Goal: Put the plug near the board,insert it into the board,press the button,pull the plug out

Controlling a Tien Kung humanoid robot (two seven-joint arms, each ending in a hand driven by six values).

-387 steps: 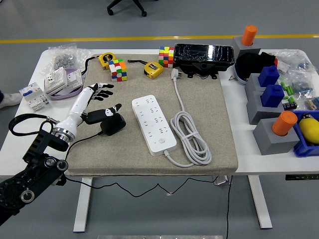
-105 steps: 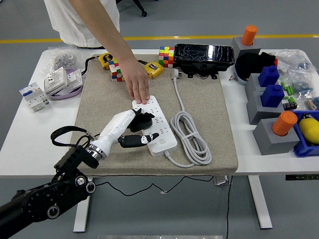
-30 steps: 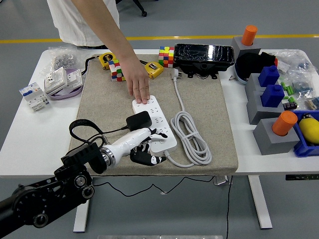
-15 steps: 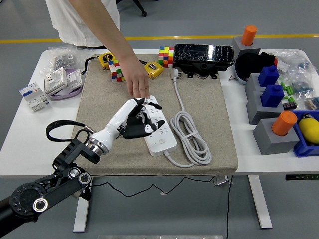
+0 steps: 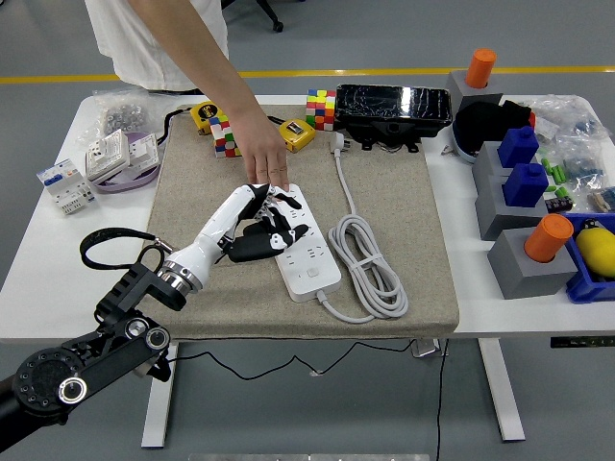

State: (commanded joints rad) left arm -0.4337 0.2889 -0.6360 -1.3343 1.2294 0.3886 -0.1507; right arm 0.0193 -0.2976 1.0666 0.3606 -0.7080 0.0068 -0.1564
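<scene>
Left robot hand lies over the far half of the white board on the tan mat, its fingers curled around the black plug, which sits at the board's left side; cannot tell if the prongs are seated or free. Right arm is out of view. A person's hand presses the board's far end, right beside the robot knuckles. Judged risks: pinching the person's fingers as the hand moves; the board lifting or skidding on the mat if the hold is let go during a pull; the plug tilting in a loose grasp so the prongs bind; the black cable looped near the wrist snagging and dragging the plug. Further right the board's coiled grey cord lies just beside it and could catch a fingertip. Clutter at the bench edges is well apart, low risk.
</scene>
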